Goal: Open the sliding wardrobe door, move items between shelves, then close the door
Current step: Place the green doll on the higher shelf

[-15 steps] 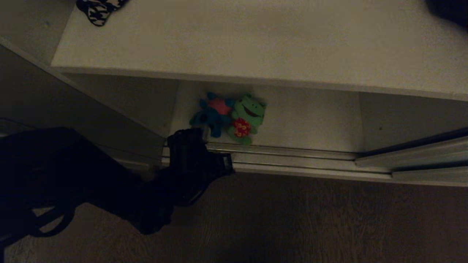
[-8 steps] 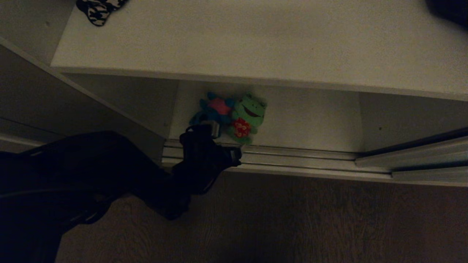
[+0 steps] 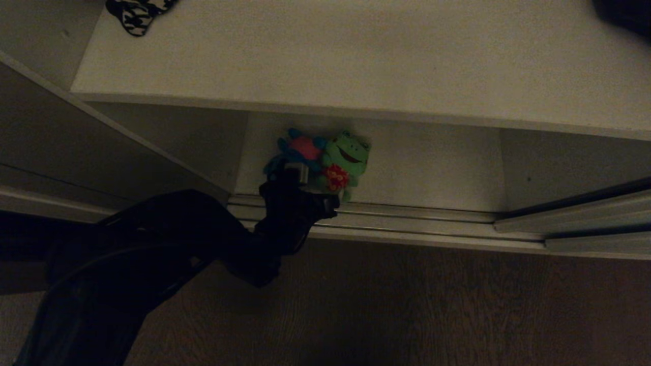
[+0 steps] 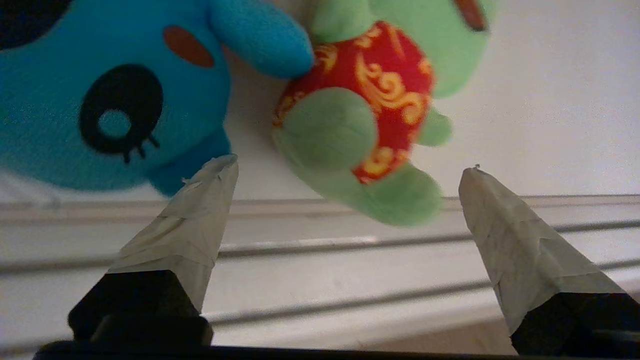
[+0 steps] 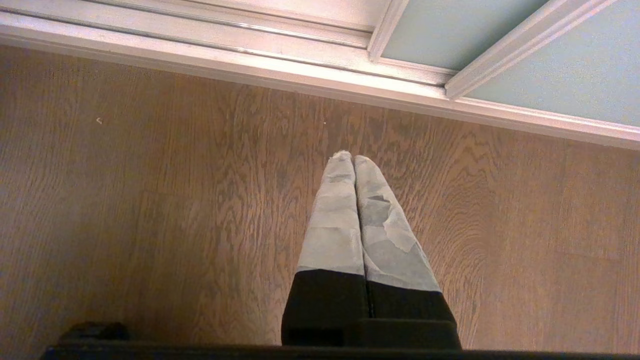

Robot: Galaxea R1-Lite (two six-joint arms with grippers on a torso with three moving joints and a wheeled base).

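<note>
Two plush items lie side by side on the lower shelf (image 3: 432, 168), just behind the floor track: a teal toy (image 3: 300, 150) (image 4: 100, 100) and a green frog (image 3: 348, 155) (image 4: 330, 130) with a red patch. My left gripper (image 3: 311, 184) (image 4: 346, 169) reaches over the track and stands open. Its taped fingertips (image 4: 215, 200) flank the frog's lower body without closing on it, and one tip is next to the teal toy. The upper shelf (image 3: 356, 56) juts out above. The sliding wardrobe door (image 5: 575, 75) stands off to the right. My right gripper (image 5: 352, 157) hangs shut over the wooden floor.
A ribbed silvery floor track (image 3: 407, 223) runs between the wooden floor (image 3: 407, 305) and the lower shelf. A houndstooth bag (image 3: 135, 15) lies at the upper shelf's far left and a black bag (image 3: 625, 15) at its far right. A grey panel (image 3: 76, 142) borders the opening's left side.
My left arm has pushed forward over the track toward the toys, and its jaws have spread wider around the frog's lower body. The toys have not moved.
</note>
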